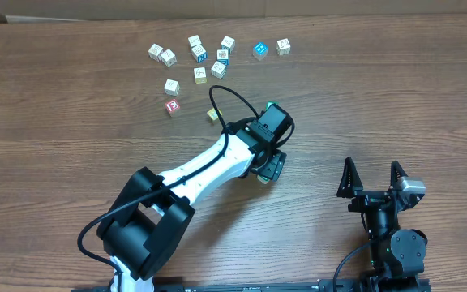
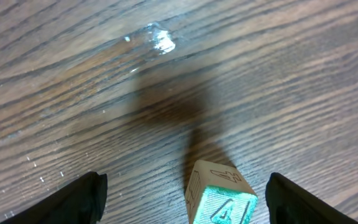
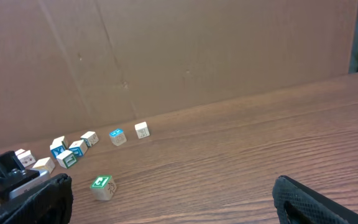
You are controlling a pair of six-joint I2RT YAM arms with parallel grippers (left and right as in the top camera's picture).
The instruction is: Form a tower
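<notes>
A wooden cube with a teal "4" face stands between the fingers of my left gripper. The jaws are open, with a gap on each side of the cube. What the cube rests on is cut off by the frame edge. From overhead, my left gripper covers that spot, and only a yellow sliver shows under it. A loose green-topped cube lies on the table; it peeks out behind the left wrist. My right gripper rests open and empty near the front edge.
Several loose letter cubes lie scattered at the back, among them a blue one, a white one and a red one. A small tan cube sits near the left arm's cable. A cardboard wall stands behind the table.
</notes>
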